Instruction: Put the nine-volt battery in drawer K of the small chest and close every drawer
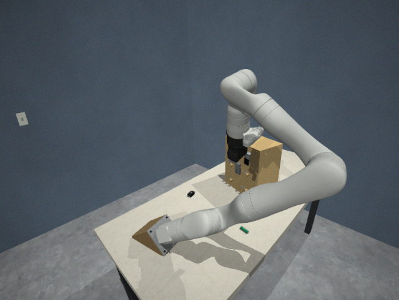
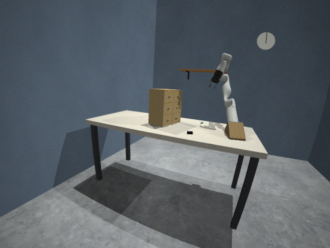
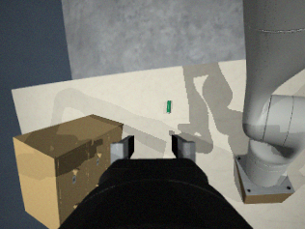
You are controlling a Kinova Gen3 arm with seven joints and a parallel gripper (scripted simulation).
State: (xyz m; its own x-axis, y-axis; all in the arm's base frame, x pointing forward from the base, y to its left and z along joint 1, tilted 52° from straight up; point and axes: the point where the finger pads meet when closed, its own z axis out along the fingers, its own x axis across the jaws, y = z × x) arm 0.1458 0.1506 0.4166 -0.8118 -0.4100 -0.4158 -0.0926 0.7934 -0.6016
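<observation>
High above the table in front of the chest (image 2: pixel 162 106), the hand (image 2: pixel 212 86) (fingers spread, empty).

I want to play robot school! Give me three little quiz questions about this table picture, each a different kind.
1. True or false: the end effector is holding the small black nine-volt battery.
2. Which item lies nearest the arm's tan wedge-shaped base? A) the small green cylinder B) the round wall clock C) the wooden wall shelf
3. Fill in: every drawer of the tan wooden six-drawer chest looks pushed ____.

Key: 1 false, its fingers are open and hold nothing, high above the white table; 2 A; 3 in.
</observation>
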